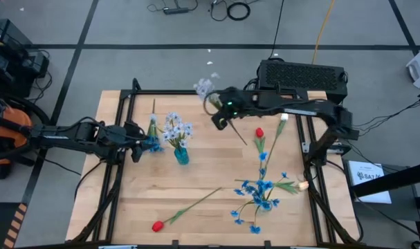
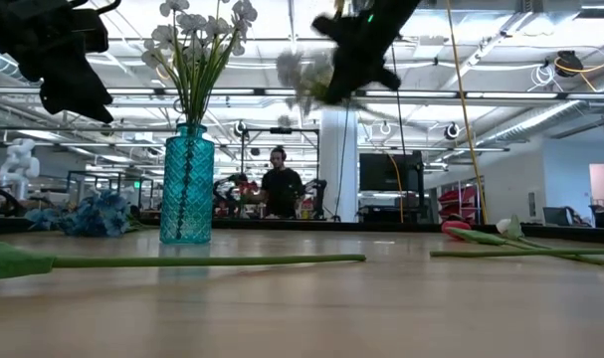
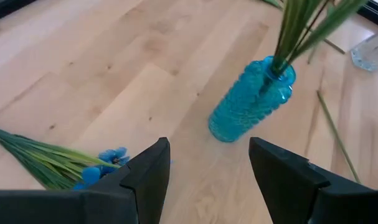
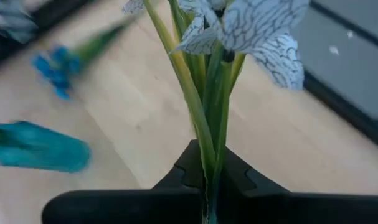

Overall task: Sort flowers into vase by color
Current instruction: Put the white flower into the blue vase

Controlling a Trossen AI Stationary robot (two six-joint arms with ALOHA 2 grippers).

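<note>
A teal glass vase (image 1: pixel 181 155) (image 2: pixel 187 184) (image 3: pixel 251 102) stands upright on the wooden table, with a pale blue-white spray (image 1: pixel 176 129) in it. My right gripper (image 1: pixel 220 119) (image 2: pixel 356 50) (image 4: pixel 208 168) is high above the table, right of the vase, and shut on another pale spray (image 1: pixel 205 87) (image 4: pixel 251 31). My left gripper (image 1: pixel 137 142) (image 3: pixel 207 162) (image 2: pixel 68 70) is open and hovers left of the vase. A bright blue spray (image 1: pixel 153 143) (image 3: pixel 104 158) lies flat on the table just below it. My right gripper pinches the pale spray's bundle of thin green stems (image 4: pixel 210 149) between its two fingers, which lie across the stems. The spray is lifted clear of the table. Its flower heads (image 1: pixel 205 87) point toward the far edge and its stem end (image 1: pixel 241 138) trails toward the near right.
On the table's right half lie a red tulip (image 1: pixel 259 133), a white tulip (image 1: pixel 284 118) and a cream bud (image 1: pixel 303 185), and bright blue sprays (image 1: pixel 258 195) stand there in a clear glass vase. Another red tulip (image 1: pixel 158 225) lies near the front edge. A person (image 2: pixel 280 184) stands far behind the table.
</note>
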